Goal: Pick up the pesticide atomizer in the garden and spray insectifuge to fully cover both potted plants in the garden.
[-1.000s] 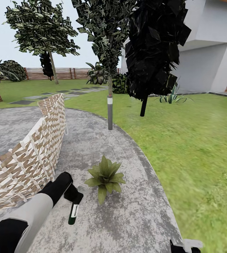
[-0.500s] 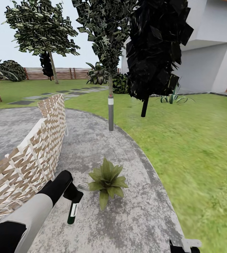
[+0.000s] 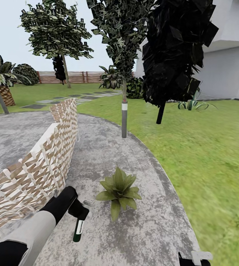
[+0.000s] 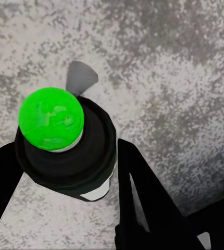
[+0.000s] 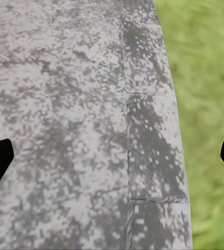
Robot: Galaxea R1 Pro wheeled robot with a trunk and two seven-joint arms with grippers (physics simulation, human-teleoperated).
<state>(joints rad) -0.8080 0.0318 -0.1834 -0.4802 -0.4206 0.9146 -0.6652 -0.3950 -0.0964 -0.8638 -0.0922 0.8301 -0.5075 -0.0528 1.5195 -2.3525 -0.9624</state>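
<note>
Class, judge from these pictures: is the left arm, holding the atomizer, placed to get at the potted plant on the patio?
Probably yes: the left end effector holds the atomizer beside the potted plant, with bare patio between them.

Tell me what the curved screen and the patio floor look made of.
The curved screen looks like woven wicker or cane: tan and white strips cross in a lattice, matte. The patio floor looks like stone or concrete: mottled grey, speckled, with faint slab joints in the right wrist view.

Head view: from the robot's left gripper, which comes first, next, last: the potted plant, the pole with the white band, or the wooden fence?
1. potted plant, on the patio just beside left gripper.
2. pole with the white band, at the patio's edge.
3. wooden fence, far across the lawn.
</note>
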